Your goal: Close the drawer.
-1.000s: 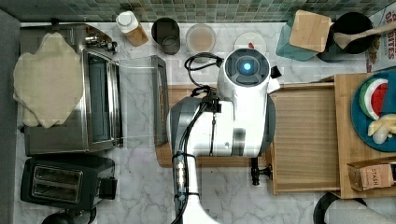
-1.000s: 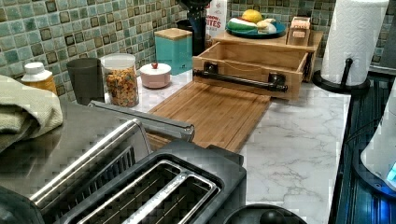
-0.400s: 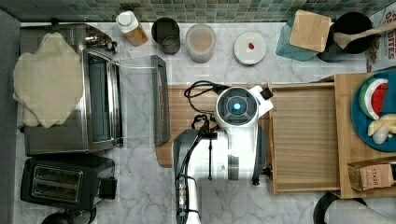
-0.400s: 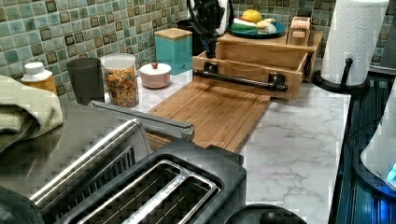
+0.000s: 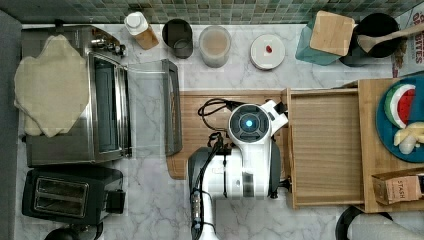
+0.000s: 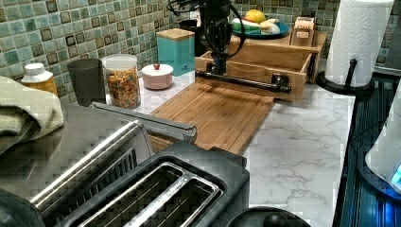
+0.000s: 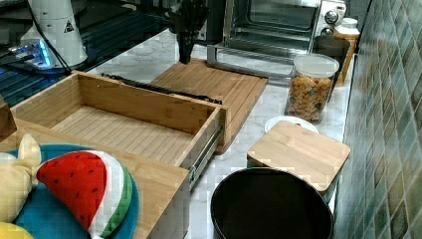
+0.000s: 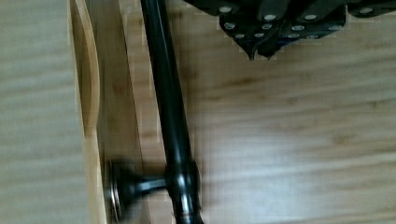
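Left view framing placed the drawer (image 6: 257, 71) pulled well out of the wooden cabinet (image 6: 302, 45) at the far end of the marble surface (image 6: 302, 137). Its dark bar handle (image 6: 243, 81) ran across the front, and the flat cutting board (image 6: 215, 116) lay on the surface directly in front of it. The hand (image 6: 219, 67) was seen hanging from the arm just above the handle, close to the handle's end on the left view's left; whether it touched the bar could not be made out. In the wrist view the handle (image 8: 170, 116) was shown as a black rod held off the drawer front (image 8: 100, 121) by a short post, with the hand (image 8: 260, 50) lying to the side of the rod away from the drawer, over the cutting board (image 8: 289, 140). The fingers appeared drawn together at their tips with nothing between them, though that part was partly cut off. In the top view the drawer (image 5: 325, 150) was seen open, its striped bottom bare, with the arm's white body (image 5: 248, 155) covering the handle side. In the right view the drawer (image 7: 124, 124) was likewise extended on its metal slide (image 7: 204, 152).
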Available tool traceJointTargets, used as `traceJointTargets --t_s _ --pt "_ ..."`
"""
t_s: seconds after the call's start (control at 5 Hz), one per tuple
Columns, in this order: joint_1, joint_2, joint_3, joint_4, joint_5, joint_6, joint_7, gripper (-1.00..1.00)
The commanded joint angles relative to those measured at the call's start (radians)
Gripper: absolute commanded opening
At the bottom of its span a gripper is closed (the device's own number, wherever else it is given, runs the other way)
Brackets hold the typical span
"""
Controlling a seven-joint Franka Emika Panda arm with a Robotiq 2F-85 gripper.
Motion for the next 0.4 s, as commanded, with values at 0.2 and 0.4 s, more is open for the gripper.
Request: traceJointTargets --t_s 0.2,0.4 --pt "-0.051 0.079 -0.034 0.016 0.020 0.077 -0.093 -1.00" --pt "-0.053 0.076 -0.042 -0.007 0.028 0.088 -0.091 -1.00"
